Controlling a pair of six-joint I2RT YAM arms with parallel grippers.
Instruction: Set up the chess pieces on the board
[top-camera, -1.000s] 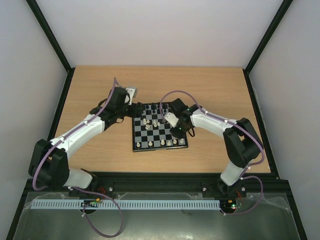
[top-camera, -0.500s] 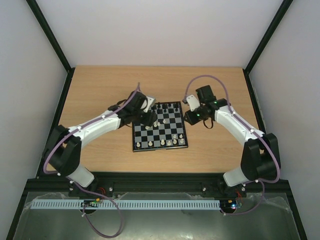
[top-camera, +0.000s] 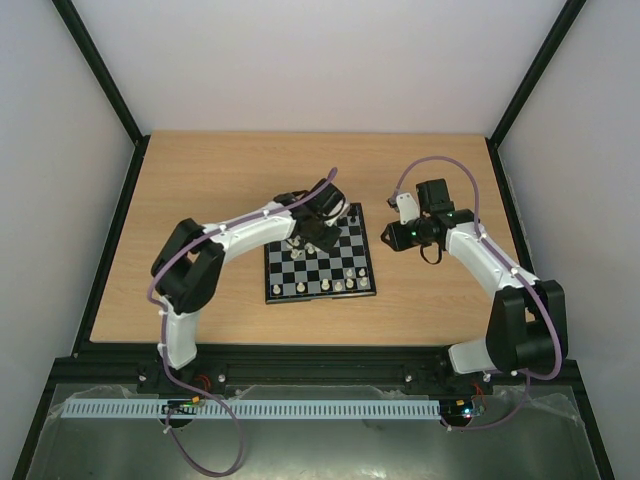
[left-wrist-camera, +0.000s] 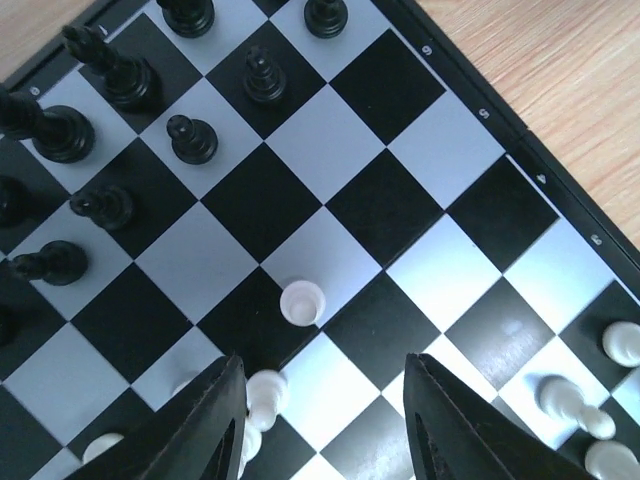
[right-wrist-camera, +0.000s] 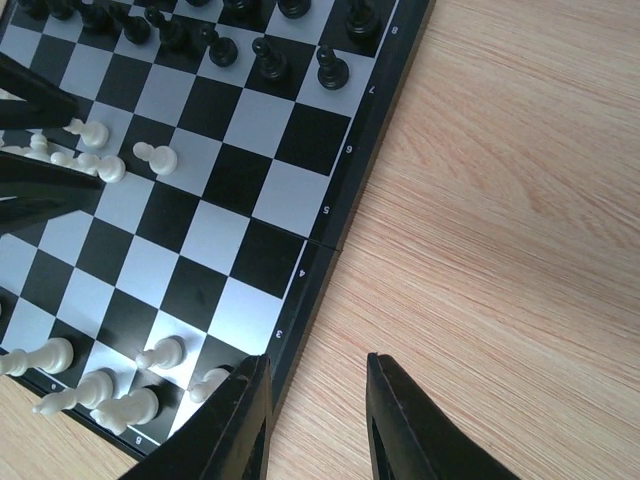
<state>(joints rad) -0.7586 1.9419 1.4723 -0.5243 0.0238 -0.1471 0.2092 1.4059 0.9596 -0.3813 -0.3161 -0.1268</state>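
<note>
While the left pincer (top-camera: 306, 238) hangs over the middle of the board (top-camera: 320, 297), toward its far side, its 2 jaws stand apart with nothing clamped between them. The small chessboard, checkered black and pale grey, lies near the middle of the wooden counter (top-camera: 200, 180), between the 2 arms.

Seen from the left wrist, 1 white pawn (left-wrist-camera: 302, 302) stands alone just ahead of the jaws. 1 of the cream-white pieces (left-wrist-camera: 264, 392) stands just beside one jaw, inside the gap; I cannot tell whether it touches. 3 more cream-white pieces stand at the lower right of that view. At least 8 black pieces (left-wrist-camera: 190, 140) stand on the squares beyond, toward the board's far edge.

The right pincer (right-wrist-camera: 318, 375) hovers at the board's right edge, mostly over bare counter, with its jaws parted and empty. From its wrist, 5 cream-white pieces are gathered at the board's near right corner. About 5 more crowd together beside the left pincer's dark jaws, overlapping too much for a sure count. At least 8 black pieces stand along the 2 farthest rows.
</note>
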